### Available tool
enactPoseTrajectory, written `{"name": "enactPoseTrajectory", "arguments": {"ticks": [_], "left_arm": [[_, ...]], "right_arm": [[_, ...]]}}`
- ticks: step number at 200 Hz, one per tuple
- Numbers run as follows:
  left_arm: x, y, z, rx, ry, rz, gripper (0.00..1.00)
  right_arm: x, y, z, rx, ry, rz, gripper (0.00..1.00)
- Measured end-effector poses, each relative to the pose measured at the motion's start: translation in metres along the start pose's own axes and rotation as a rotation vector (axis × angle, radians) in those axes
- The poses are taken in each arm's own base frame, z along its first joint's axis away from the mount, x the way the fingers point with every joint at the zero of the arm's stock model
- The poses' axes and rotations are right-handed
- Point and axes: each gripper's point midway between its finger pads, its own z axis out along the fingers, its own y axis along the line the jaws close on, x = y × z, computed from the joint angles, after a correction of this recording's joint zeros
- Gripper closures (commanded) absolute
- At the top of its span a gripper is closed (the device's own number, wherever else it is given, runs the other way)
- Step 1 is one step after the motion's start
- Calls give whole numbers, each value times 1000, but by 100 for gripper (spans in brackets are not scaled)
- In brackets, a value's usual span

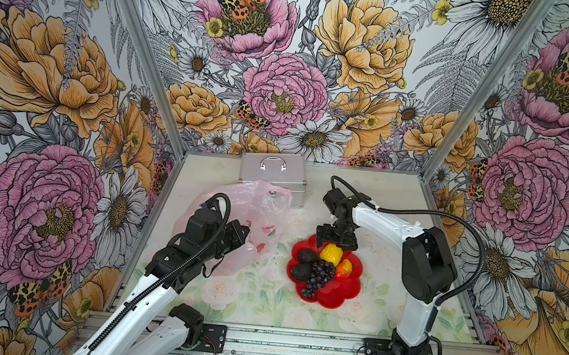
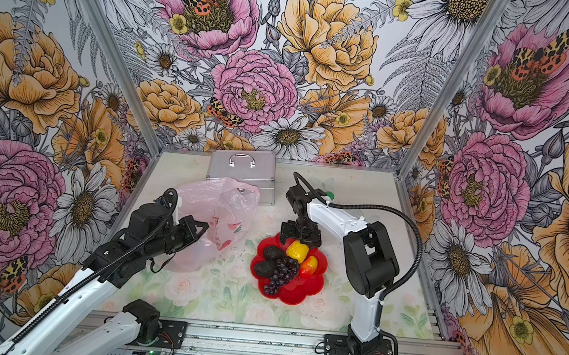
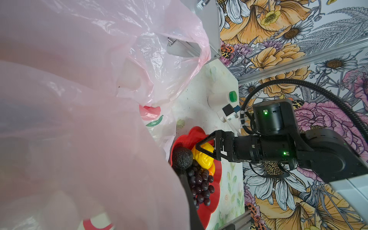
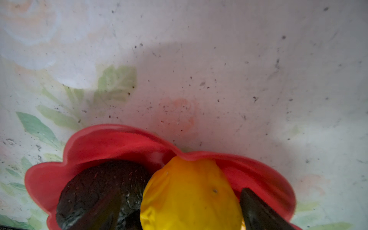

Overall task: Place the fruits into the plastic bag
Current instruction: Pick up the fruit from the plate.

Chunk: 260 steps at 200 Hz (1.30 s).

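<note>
Both top views, from above: a pale floral tabletop (image 1: pixel 263 308). At centre right, a red flower-shaped plastic plate (image 1: pixel 335 297) heaped with glossy toy fruits: a yellow lemon-like fruit (image 1: pixel 331 254), two dark pebbled avocados (image 1: pixel 307 256), a purple grape bunch (image 1: pixel 320 274) and an orange-red mango (image 1: pixel 343 269). Directly over the yellow fruit, the right gripper (image 1: pixel 337 246), jaws spread wide and holding nothing, probably lined up for a pick. At centre left, the thin translucent pale-pink plastic bag (image 1: pixel 238 199), slumped against a silver metal case (image 1: pixel 272 173) at upper centre. At the bag's near edge, the left gripper (image 1: pixel 244 233), pinched closed, apparently gripping film to keep the mouth raised toward the plate.

Left wrist view: pink film across the left two thirds, too close to reveal the grip itself. At lower centre, something unreadable from above: a side look at one triangular finger (image 3: pixel 205 147) of the right gripper, overlapping the yellow fruit and level with it.

Right wrist view: along the bottom edge, the yellow fruit between two dark fingers, neither visibly pressing, one blurred across an avocado. Bare tabletop above.

Bag contents: impossible to tell through the film.
</note>
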Motion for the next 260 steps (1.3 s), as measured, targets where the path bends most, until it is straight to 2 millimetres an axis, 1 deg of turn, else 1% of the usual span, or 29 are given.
{"name": "enactPoseTrajectory", "arguments": {"ticks": [30, 65, 88, 104, 135, 153, 173, 191, 204, 218, 232, 260], "left_arm": [[0, 1, 1, -4, 3, -1, 100], [0, 0, 1, -5, 3, -1, 100], [0, 0, 1, -4, 3, -1, 100], [0, 0, 1, -3, 2, -1, 100], [0, 0, 0, 1, -1, 0, 100], [-1, -1, -1, 4, -3, 0, 100], [-1, -2, -2, 8, -6, 1, 100], [-1, -2, -4, 13, -10, 1, 100], [-2, -3, -5, 18, -14, 2, 100], [-2, -4, -7, 22, -17, 2, 100], [-2, -5, -8, 27, -21, -1, 100], [-3, -5, -9, 30, -23, -3, 100]], "right_arm": [[-1, 1, 0, -7, -4, 0, 11], [0, 0, 2, -3, 1, 1, 7], [2, -2, 6, 1, 8, 2, 7], [5, -3, 8, 5, 17, 4, 9], [5, -4, 11, 10, 24, 13, 20], [4, -5, 12, 14, 22, 18, 30], [1, -5, 12, 16, 11, 24, 34], [1, -6, 11, 19, 7, 24, 35], [0, -6, 8, 18, -2, 23, 36], [-1, -5, 0, 10, -25, 21, 37], [-3, -4, -13, -8, -60, 21, 37], [-6, -2, -48, -62, -147, 25, 38]]}}
